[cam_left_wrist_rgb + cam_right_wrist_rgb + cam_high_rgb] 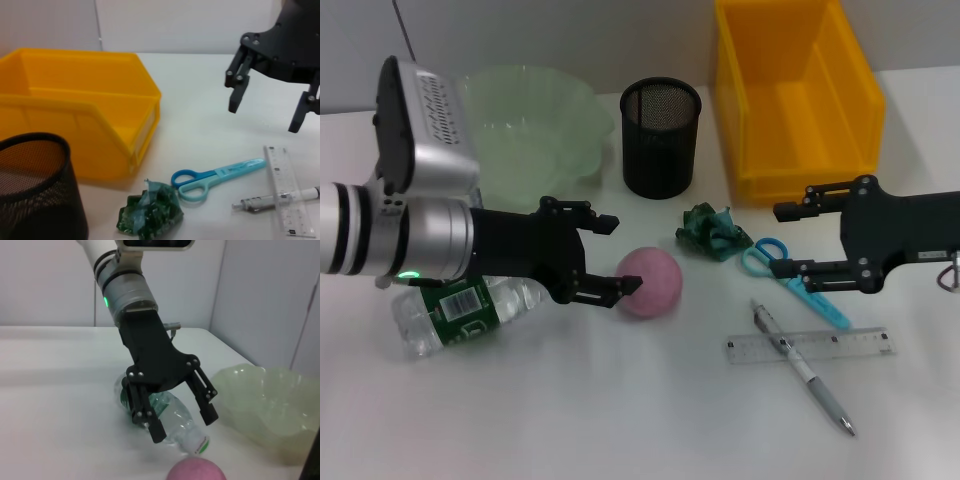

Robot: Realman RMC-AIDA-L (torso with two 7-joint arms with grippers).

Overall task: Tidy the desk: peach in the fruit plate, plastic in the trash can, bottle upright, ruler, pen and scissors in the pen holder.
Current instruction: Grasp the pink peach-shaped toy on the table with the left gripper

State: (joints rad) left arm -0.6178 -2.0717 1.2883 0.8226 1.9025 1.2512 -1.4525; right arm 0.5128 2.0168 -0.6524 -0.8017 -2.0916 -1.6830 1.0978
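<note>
Left gripper (pixel 610 255) wide open, just left of peach (pixel 651 283); right wrist view shows bottle (pixel 175 422) lying flat beneath it. Right gripper (pixel 787 240) open above scissors (pixel 790 276). Left wrist view shows pen (pixel 275 199) crossing ruler (pixel 289 190), crumpled plastic (pixel 150 212) near pen holder (pixel 37 190).

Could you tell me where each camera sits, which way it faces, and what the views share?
Head view: above, looking down at both arms, the left gripper open by the peach.
Left wrist view: faces across the desk at the yellow bin, scissors and the open right gripper.
Right wrist view: faces the left gripper over the bottle.
Shared: head and left wrist views both show the scissors.
</note>
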